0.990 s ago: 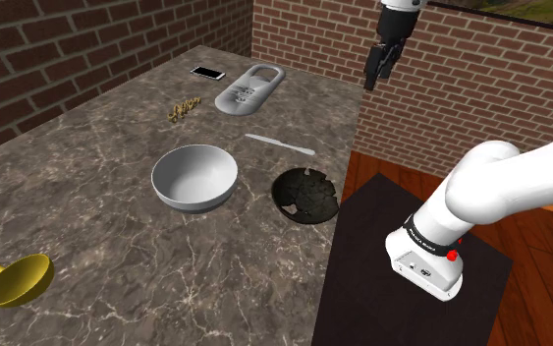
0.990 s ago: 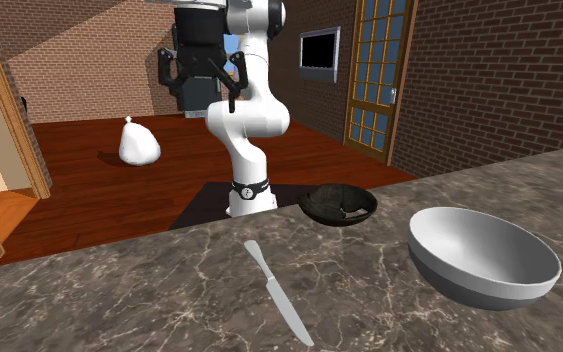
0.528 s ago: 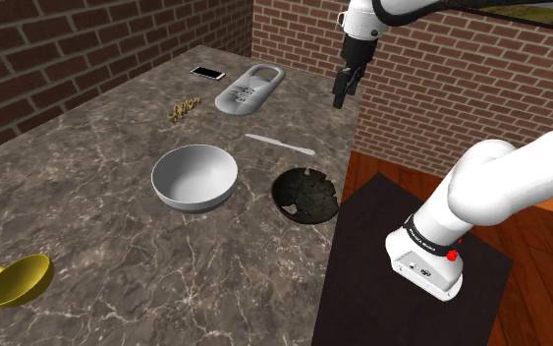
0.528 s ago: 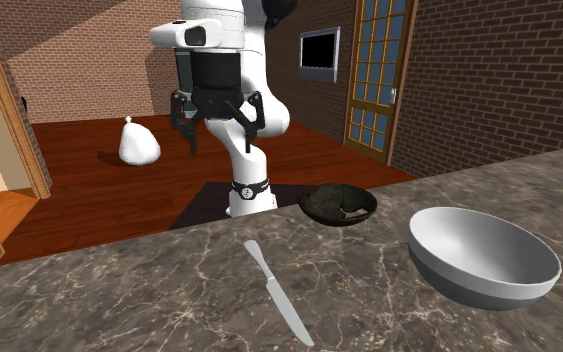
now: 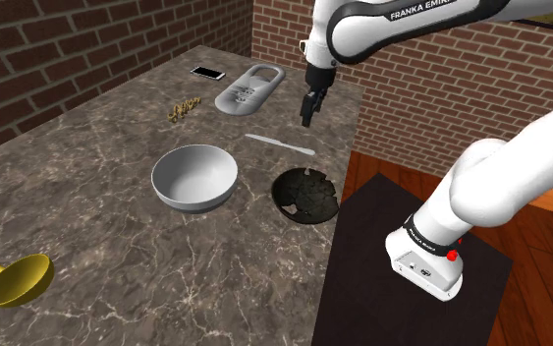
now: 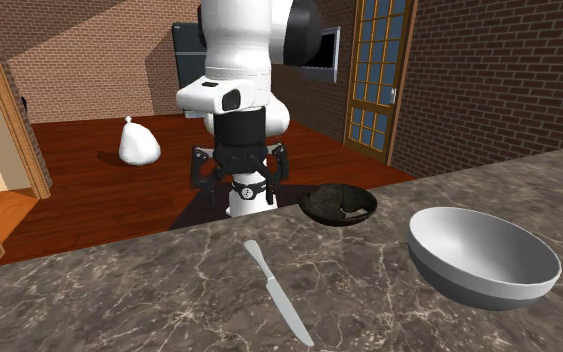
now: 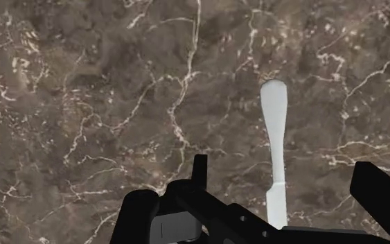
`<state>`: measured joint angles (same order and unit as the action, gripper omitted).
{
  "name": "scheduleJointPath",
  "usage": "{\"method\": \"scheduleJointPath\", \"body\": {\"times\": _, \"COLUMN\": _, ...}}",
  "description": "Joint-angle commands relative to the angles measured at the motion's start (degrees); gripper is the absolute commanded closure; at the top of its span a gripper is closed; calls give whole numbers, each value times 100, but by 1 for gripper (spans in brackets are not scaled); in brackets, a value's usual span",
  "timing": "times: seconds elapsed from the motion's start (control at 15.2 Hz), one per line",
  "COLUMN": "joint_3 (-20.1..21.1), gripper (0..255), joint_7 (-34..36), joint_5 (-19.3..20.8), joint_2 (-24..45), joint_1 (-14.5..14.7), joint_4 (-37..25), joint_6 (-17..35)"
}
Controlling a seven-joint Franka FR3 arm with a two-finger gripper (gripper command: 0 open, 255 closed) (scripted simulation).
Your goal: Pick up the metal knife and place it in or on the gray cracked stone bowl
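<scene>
The pale grey knife (image 5: 279, 144) (image 6: 277, 291) lies flat on the marbled table, blade end towards the grey grater. A dark cracked bowl (image 5: 304, 195) (image 6: 338, 204) sits near the table edge by the stand. My black gripper (image 5: 308, 108) (image 6: 239, 184) hangs open above the table, pointing down, a little beyond the knife's handle end and well above it. In the wrist view the knife (image 7: 276, 159) runs lengthwise between the spread fingers (image 7: 199, 170), untouched, with the gripper (image 7: 287, 177) empty.
A white bowl (image 5: 194, 177) (image 6: 481, 255) stands beside the dark one. Farther back lie a grey grater (image 5: 250, 86), a phone (image 5: 207, 73) and a small pile of nuts (image 5: 184, 108). A yellow ladle (image 5: 17, 280) rests at the near left corner.
The arm has swung down and towards the shoulder view's left, bringing the gripper from beyond the table edge to above the table near the knife. The fingers stayed open.
</scene>
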<state>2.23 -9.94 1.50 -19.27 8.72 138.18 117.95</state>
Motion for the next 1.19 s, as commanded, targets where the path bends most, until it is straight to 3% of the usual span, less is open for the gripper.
{"method": "scheduleJointPath", "body": {"times": 0.0, "joint_3": 77, "gripper": 0, "joint_7": -50, "joint_5": -14, "joint_2": 385, "joint_1": 89, "joint_4": -52, "joint_6": 378}}
{"method": "scheduleJointPath", "body": {"times": 0.26, "joint_3": 211, "gripper": 0, "joint_7": -165, "joint_5": 6, "joint_2": 1133, "joint_1": 232, "joint_4": -255, "joint_6": 994}}
{"method": "scheduleJointPath", "body": {"times": 0.79, "joint_3": 221, "gripper": 0, "joint_7": -135, "joint_5": 65, "joint_2": 1561, "joint_1": 229, "joint_4": -29, "joint_6": 1653}}
{"method": "scheduleJointPath", "body": {"times": 1.12, "joint_3": 221, "gripper": 0, "joint_7": -135, "joint_5": 65, "joint_2": 1561, "joint_1": 229, "joint_4": -29, "joint_6": 1653}}
